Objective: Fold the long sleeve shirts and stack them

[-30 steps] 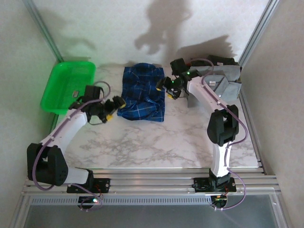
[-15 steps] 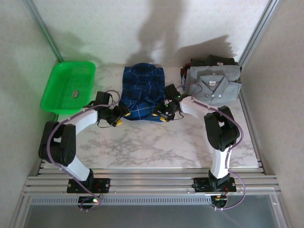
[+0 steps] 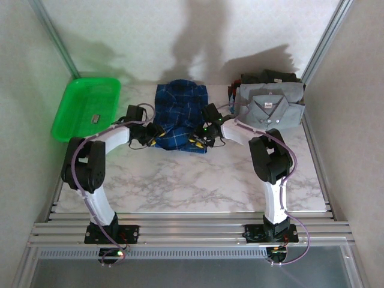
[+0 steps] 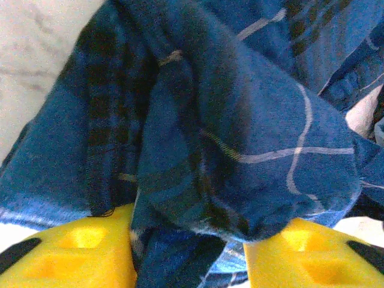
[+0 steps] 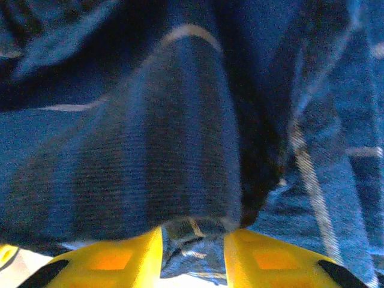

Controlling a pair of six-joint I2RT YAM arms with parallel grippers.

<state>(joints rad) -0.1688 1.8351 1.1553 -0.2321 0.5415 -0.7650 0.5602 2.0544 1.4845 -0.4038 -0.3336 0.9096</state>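
Lowering the part-open right gripper to a bunched fold of dark blue plaid shirt [image 5: 180, 138], yellow fingers [image 5: 114, 258] apart — cloth mounded just ahead of the tips, thin pale lines crossing it.

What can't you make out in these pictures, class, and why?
Top view: item in the green basket, too small to identify.
Top view: dark folded shirts, mostly covered by the grey shirt; count unclear.
Wrist views: whether left gripper and right gripper actually grip the plaid shirt; cloth fills the gap.
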